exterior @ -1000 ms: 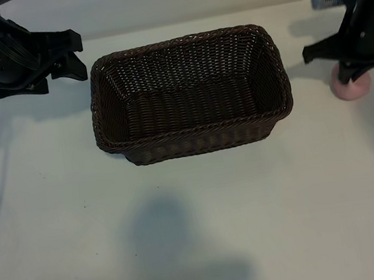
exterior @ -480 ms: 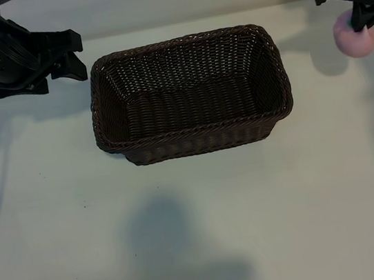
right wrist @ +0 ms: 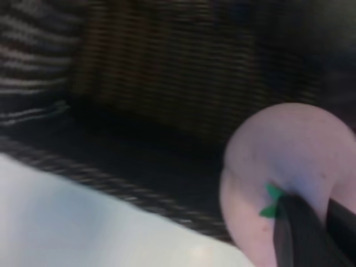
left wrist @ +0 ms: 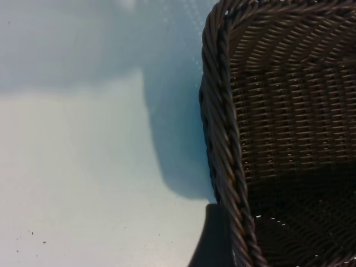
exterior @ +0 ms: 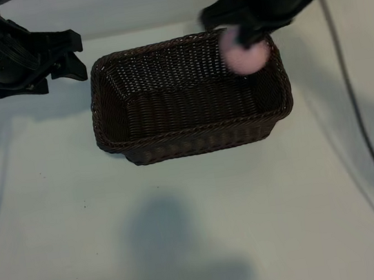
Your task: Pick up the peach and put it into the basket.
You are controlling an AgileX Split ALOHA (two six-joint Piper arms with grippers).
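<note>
step: carry phase. You have the peach (exterior: 246, 56) off the table and above the far right corner of the basket (exterior: 194, 142); what's left is the drop.
peach: pinched in the right gripper (exterior: 246, 42), hanging over the basket's opening near the right end wall, not touching the weave as far as I can tell. Right wrist view shows the peach (right wrist: 283, 167) with its green stem mark facing the camera and 2 dark fingers (right wrist: 303, 236) pressed on it.
right gripper: clamped on the peach, jaws nearly together around it.
right arm pose: reaches in from the far right, gripper pitched steeply down over the basket rim; blurred in the exterior view.
next move: my read is you bring it a bit further toward the basket's middle, lower past the braided rim, then let go. Dropping from here risks a bounce off the end wall.
left gripper (exterior: 67, 56): parked just beside the basket's far left corner, jaws spread wide, holding nothing.
left wrist view: only the basket corner (left wrist: 222, 144) and bare table (left wrist: 83, 167).
</note>
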